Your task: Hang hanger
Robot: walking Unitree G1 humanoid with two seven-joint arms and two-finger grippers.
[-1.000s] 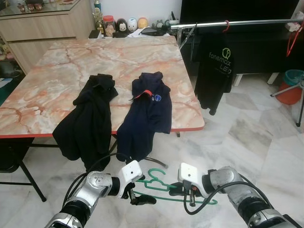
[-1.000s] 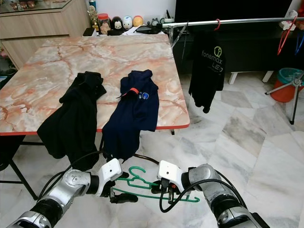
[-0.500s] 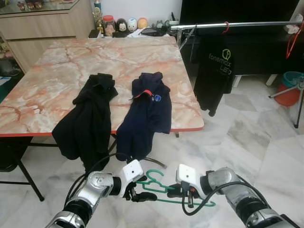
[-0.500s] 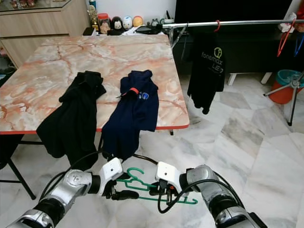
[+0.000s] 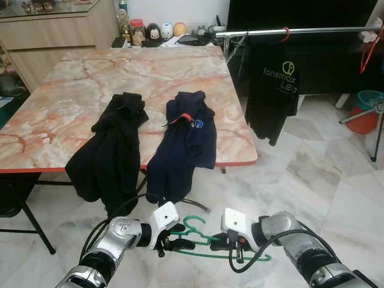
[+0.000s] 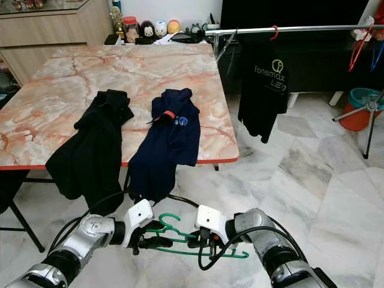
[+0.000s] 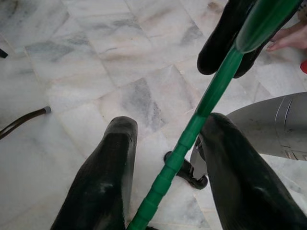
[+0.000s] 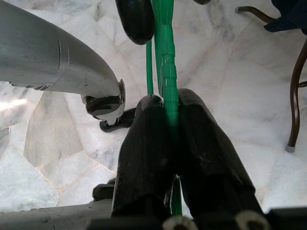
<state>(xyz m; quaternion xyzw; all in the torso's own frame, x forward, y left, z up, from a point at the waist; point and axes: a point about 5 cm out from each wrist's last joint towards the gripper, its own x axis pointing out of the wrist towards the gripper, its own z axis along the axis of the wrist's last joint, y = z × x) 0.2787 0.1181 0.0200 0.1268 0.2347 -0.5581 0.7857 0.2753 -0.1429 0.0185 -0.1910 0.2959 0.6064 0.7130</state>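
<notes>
Low in front of the robot, above the marble floor [image 5: 336, 180], the right gripper [image 8: 165, 103] pinches the green hanger [image 5: 201, 231] tight between its two black fingers. The left gripper [image 7: 165, 136] has its fingers spread on either side of the same hanger's bar, one finger touching it and the other standing off. Beyond them a black shirt [image 5: 111, 147] and a navy shirt [image 5: 183, 144] drape over the table [image 5: 120, 72] edge, and another black shirt [image 5: 273, 90] hangs from the rail [image 5: 312, 30] at the right.
</notes>
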